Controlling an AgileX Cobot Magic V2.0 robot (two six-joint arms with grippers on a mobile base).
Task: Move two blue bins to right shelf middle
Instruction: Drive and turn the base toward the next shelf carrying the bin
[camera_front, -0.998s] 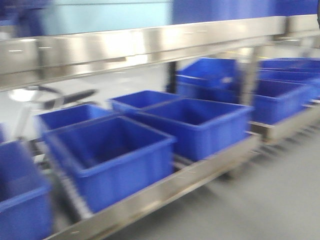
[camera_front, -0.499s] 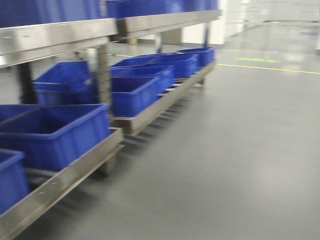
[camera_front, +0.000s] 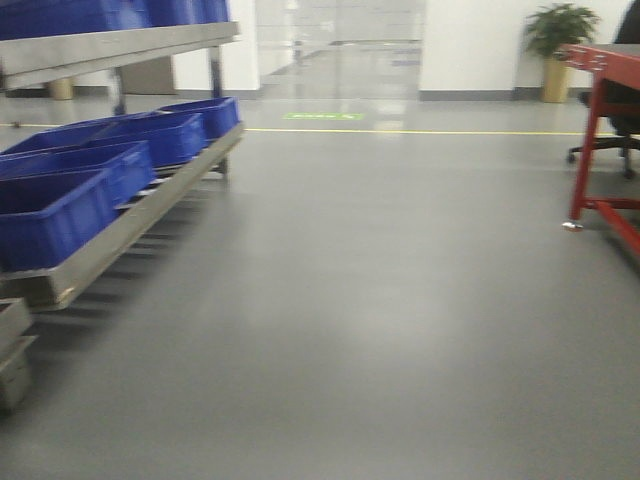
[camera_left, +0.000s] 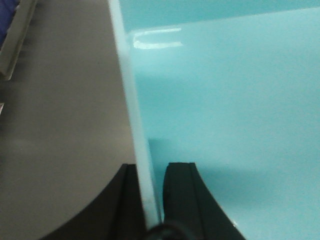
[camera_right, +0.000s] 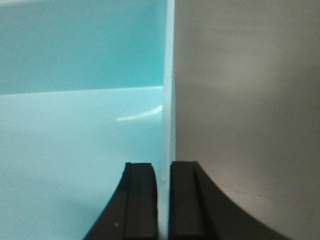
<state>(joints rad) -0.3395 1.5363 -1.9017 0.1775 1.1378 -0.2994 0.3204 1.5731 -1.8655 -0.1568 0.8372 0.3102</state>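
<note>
Found the left claw (camera_left: 150, 200) pinched onto the thin side wall of a pale aqua-blue rectangular plastic bin (camera_left: 225, 100): one black finger (camera_left: 122, 200) against the outer face, the other against the inner face, nothing but the wall's thickness between. Found the right claw (camera_right: 163, 200) closed likewise on the opposite wall of the bin (camera_right: 75, 150), again one finger outside and one inside. Saw the smooth aqua interior beside each claw and plain grey floor (camera_left: 60, 100) on the outer side of each wall, so the bin is held off the floor between the two claws. Cannot tell from either wrist view whether one bin or a nested pair is held. Not seen in the front view. Recorded there, at left, a stainless-steel rack (camera_front: 110, 235) carrying a row of royal-blue plastic bins (camera_front: 50, 215) on its low level; at right, a red-framed desk (camera_front: 590, 130) with a potted plant (camera_front: 560, 30) behind it; across the grey floor, a yellow line (camera_front: 420, 131).
</note>
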